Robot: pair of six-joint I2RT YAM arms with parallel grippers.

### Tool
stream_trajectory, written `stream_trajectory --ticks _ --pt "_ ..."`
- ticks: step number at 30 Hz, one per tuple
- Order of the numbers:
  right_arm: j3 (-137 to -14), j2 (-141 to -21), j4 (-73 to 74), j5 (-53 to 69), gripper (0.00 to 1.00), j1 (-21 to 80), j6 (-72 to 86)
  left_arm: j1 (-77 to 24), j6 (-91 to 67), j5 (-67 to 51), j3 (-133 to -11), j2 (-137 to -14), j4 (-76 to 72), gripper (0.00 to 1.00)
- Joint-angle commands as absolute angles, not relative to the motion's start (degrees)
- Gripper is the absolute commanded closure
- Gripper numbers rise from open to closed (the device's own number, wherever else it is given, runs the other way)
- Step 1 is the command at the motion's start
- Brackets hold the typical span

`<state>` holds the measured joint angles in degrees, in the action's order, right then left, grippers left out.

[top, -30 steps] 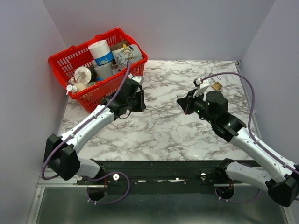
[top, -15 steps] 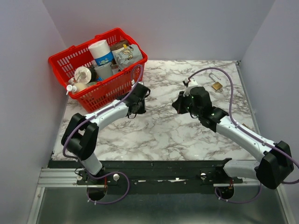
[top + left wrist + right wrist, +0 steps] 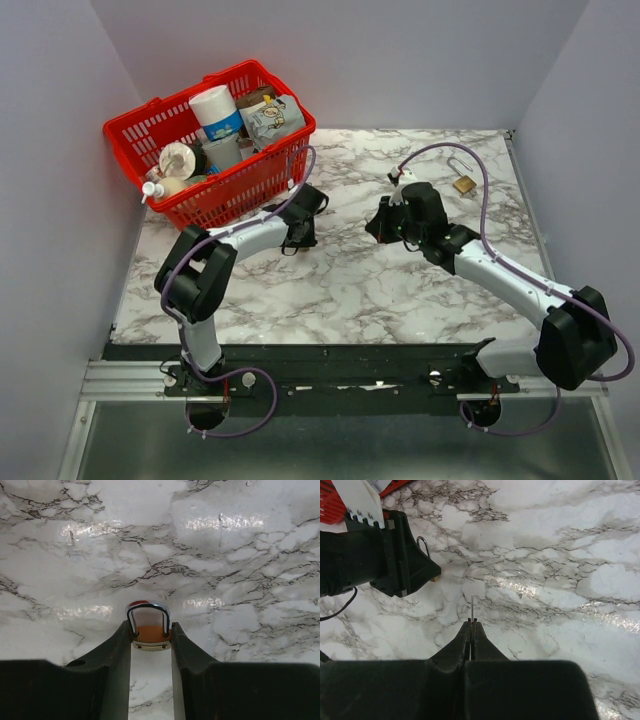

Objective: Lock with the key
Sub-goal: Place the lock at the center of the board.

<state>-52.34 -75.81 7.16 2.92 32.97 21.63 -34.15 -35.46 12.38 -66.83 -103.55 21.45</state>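
A small padlock [image 3: 149, 633] with an orange-brass body and a chrome shackle sits between the fingertips of my left gripper [image 3: 150, 627], which is shut on its sides, shackle pointing away. My right gripper [image 3: 471, 623] is shut on a key [image 3: 471, 607], whose thin blade sticks out past the fingertips. In the right wrist view the left gripper [image 3: 417, 567] is ahead to the left, the padlock's shackle [image 3: 423, 545] showing at its tip. From above, the left gripper [image 3: 302, 215] and right gripper [image 3: 377, 222] face each other mid-table, a short gap apart.
A red basket [image 3: 131, 137] full of bottles and packets stands at the back left, close behind the left arm. A second brass padlock [image 3: 463, 184] lies on the marble table [image 3: 340, 290] at the back right. Grey walls close in both sides.
Both arms have folded inward and the two grippers have drawn closer together. The right gripper moved down with the key; the left gripper moved down with the padlock.
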Motion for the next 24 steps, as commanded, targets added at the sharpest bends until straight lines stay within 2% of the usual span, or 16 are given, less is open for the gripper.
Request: stream_trajectory --ticks 1,5,8,9,11,12,15,23,24 --pt "-52.5 -76.6 5.7 4.9 0.99 32.3 23.0 -33.1 -37.2 12.6 -68.7 -105.7 21.4 0.79" --pt "-52.9 -77.3 5.7 5.2 0.99 31.6 23.2 -32.9 -37.3 12.2 -69.7 -107.7 22.4 0.74" --pt "-53.0 -78.0 5.7 5.9 0.99 31.4 23.6 -32.9 -37.4 11.6 -70.5 -108.1 23.3 0.52" --pt "-53.1 -78.0 5.7 5.8 0.99 31.4 23.6 -32.8 -37.5 11.6 -70.7 -108.0 23.4 0.42" --pt "-53.4 -78.6 5.7 6.1 0.99 31.3 23.8 -32.9 -37.7 11.3 -70.8 -107.4 23.8 0.37" --pt "-53.6 -78.8 5.7 6.0 0.99 31.2 23.6 -32.7 -37.9 11.2 -71.0 -107.1 24.1 0.29" --pt "-53.8 -79.1 5.6 5.7 0.99 30.9 23.5 -32.8 -38.6 10.2 -72.1 -105.9 25.6 0.22" --pt "-54.7 -82.3 5.5 10.7 0.99 30.8 25.4 -33.0 -36.7 6.4 -76.0 -96.4 28.8 0.16" --pt "-54.8 -82.7 4.8 11.4 0.99 30.8 25.9 -33.0 -36.3 6.3 -75.9 -95.1 29.0 0.11"
